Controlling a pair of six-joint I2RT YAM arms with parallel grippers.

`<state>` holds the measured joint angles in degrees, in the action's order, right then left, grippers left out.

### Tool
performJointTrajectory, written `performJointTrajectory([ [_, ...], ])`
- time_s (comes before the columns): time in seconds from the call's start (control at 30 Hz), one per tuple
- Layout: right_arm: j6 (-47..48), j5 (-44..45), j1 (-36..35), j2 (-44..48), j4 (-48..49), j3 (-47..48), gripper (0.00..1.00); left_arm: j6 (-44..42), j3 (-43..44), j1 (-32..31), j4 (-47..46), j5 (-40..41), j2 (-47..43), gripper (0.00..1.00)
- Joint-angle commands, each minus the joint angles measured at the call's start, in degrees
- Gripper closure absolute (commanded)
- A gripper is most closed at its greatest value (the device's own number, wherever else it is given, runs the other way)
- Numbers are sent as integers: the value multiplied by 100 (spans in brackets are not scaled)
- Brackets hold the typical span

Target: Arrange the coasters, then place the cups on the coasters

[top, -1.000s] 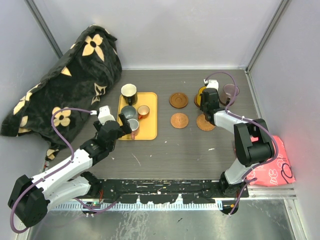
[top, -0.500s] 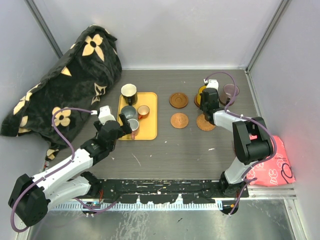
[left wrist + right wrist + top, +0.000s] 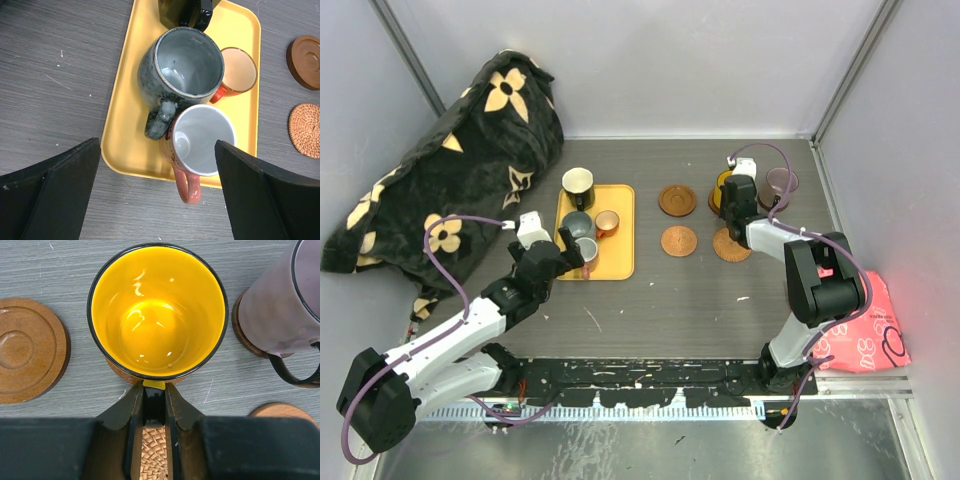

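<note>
My right gripper (image 3: 154,399) is shut on the handle of the yellow cup (image 3: 157,310), which sits over a wooden coaster (image 3: 117,371). Beside it, the purple cup (image 3: 280,300) stands on another coaster (image 3: 242,335). Three bare coasters (image 3: 677,200) (image 3: 679,241) (image 3: 731,246) lie nearby. My left gripper (image 3: 157,200) hangs open just in front of the white cup (image 3: 202,137) with a pink handle. That cup shares the yellow tray (image 3: 125,125) with the grey cup (image 3: 182,65) and the copper cup (image 3: 239,72). The black cup (image 3: 578,185) is at the tray's far corner.
A black flowered blanket (image 3: 460,170) is heaped at the far left. A pink bag (image 3: 875,330) lies by the right wall. Walls close in the table at the back and on both sides.
The right arm's elbow has shifted slightly left. The yellow cup and both grippers have hardly moved.
</note>
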<state>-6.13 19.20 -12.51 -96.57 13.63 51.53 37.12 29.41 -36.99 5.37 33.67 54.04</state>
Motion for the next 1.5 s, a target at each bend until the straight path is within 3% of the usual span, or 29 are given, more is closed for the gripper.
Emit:
performJointTrajectory([
  [0.0,-16,145,37,-9,268,350,91,86,62,34,-329,29,-29,2],
  [0.37,-76,197,50,-63,163,402,75,84,62,35,-331,40,-38,2],
  [0.7,-146,155,65,-54,129,370,69,92,60,35,-335,15,-5,2],
  [1.07,-180,262,59,0,111,299,54,98,57,38,-327,40,-15,2],
  [1.47,-600,387,61,769,-196,190,53,102,63,35,-317,52,-44,2],
])
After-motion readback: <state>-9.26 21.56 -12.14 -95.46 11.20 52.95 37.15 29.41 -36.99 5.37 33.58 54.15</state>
